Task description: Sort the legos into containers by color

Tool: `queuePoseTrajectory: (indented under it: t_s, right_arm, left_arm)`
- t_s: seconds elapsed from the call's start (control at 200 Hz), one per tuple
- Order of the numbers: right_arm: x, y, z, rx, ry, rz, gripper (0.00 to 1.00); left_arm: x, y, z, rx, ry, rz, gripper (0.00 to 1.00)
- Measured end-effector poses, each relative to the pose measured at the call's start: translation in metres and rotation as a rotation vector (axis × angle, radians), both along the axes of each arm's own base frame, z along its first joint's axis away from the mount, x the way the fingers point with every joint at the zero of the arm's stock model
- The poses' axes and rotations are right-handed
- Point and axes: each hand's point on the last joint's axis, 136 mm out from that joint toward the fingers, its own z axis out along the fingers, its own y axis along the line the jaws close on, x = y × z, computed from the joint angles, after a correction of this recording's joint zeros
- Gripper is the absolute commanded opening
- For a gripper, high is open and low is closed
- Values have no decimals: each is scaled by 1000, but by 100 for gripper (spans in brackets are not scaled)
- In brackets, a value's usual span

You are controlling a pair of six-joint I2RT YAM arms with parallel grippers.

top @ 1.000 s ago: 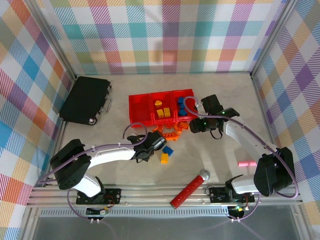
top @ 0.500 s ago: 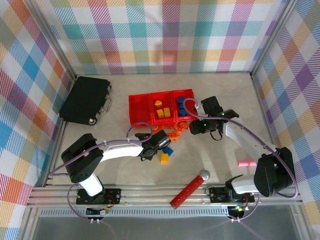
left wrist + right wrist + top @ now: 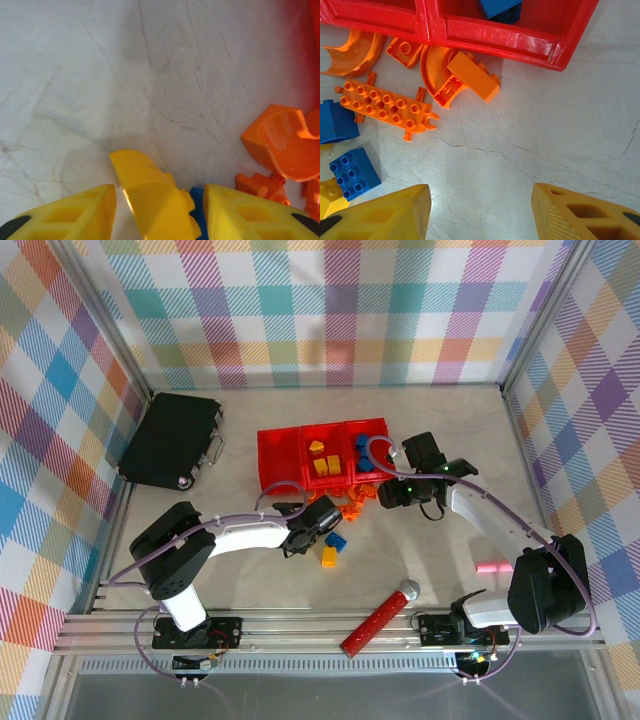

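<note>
The left gripper (image 3: 159, 192) stands part-open astride a yellow brick (image 3: 145, 175), not yet pinching it, while the right gripper (image 3: 480, 212) hangs open over the table (image 3: 545, 125) just in front of the bins (image 3: 495, 37), orange bricks (image 3: 385, 107) lying loose beside them.

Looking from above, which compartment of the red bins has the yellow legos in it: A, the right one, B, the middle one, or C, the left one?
B: the yellow legos lie in the middle compartment of the red bins, with blue legos in the right one.
</note>
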Motion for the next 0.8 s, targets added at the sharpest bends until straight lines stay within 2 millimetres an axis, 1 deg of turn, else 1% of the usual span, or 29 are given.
queuePoseTrajectory:
  t_s: [0.105,0.205,0.25,0.38,0.455,0.55,0.635,0.715,0.8]
  right_arm:
    - [0,0,0,0,0,0,56]
    - [-1,0,-1,-1,2,0,56]
    - [-1,0,-1,-2,4,0,56]
    - [-1,0,-2,-2,4,0,56]
    - [-1,0,-2,-2,4,0,56]
    - [-1,0,-2,-2,4,0,56]
    - [-1,0,-2,-2,3,0,56]
    - [-1,-1,-2,-2,4,0,56]
    - [-1,0,-1,-2,3,0,56]
  left_arm:
    - [4,-5,0,-18,-8,-4,41]
    - [6,-8,-2,-29,-8,-12,34]
    - [7,-11,-1,-37,-9,-18,29]
    - [9,-13,2,-40,-23,-40,10]
    - [10,-13,3,-32,-29,-60,5]
    - [9,-12,5,-7,-30,-105,4]
    - [10,-11,12,30,-41,-194,4]
    - [14,-13,24,52,-59,-282,4]
    - [20,-18,45,77,-97,-383,3]
